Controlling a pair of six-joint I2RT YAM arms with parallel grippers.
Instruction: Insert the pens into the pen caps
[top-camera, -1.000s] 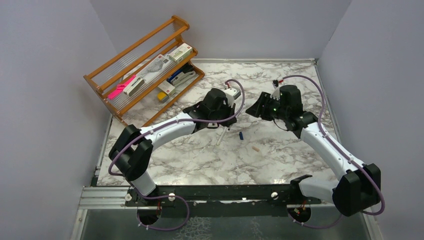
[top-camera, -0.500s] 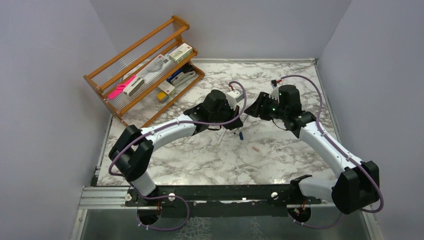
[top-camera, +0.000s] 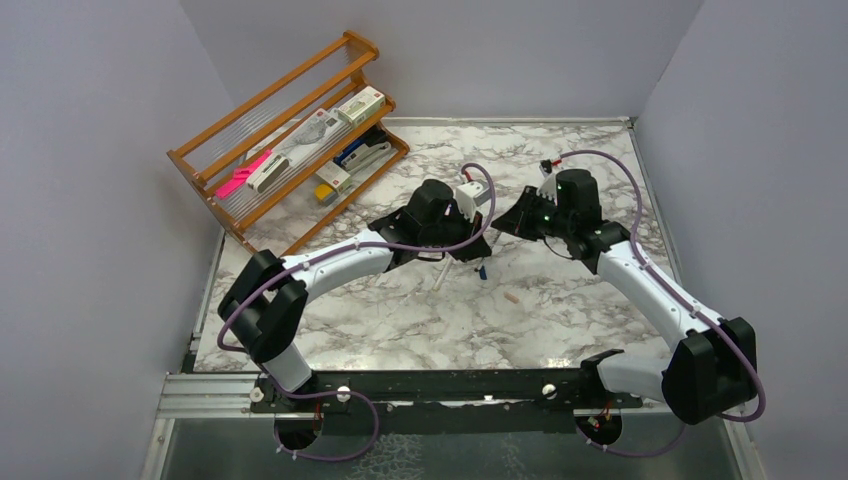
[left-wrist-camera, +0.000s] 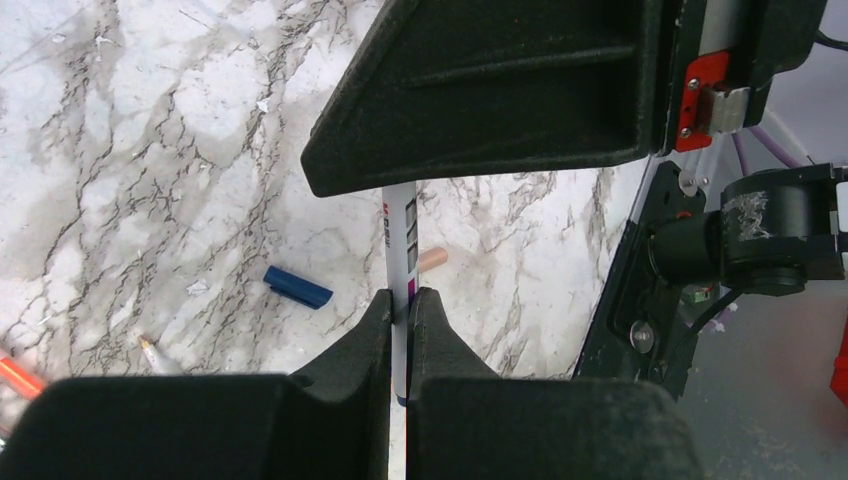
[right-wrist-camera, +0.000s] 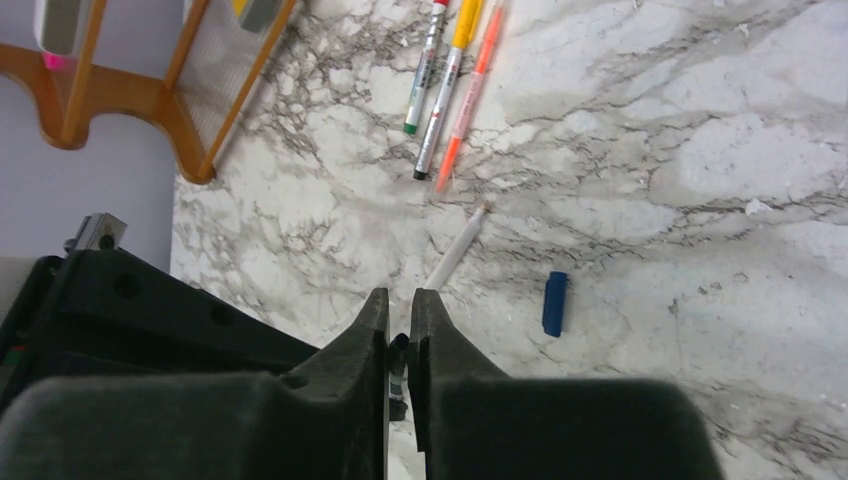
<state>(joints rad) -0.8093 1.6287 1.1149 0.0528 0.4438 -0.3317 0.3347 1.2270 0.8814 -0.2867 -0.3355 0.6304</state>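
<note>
My left gripper is shut on a white pen with a purple mark, held above the table. The pen's far end runs under my right gripper, whose jaws have closed to a narrow gap on that dark end. In the top view the two grippers meet mid-table. On the marble lie a dark blue pen cap and a pale pink pen cap. A loose white pen lies near them. Three more pens, green-tipped, yellow and orange, lie side by side farther off.
A wooden rack with stationery stands at the back left corner. Grey walls close in the table on three sides. The black mounting rail runs along the near edge.
My right gripper's jaws have closed from wide apart to a narrow gap on the pen's end. My left gripper has drawn slightly closer to the right one. The left grip is unchanged.
</note>
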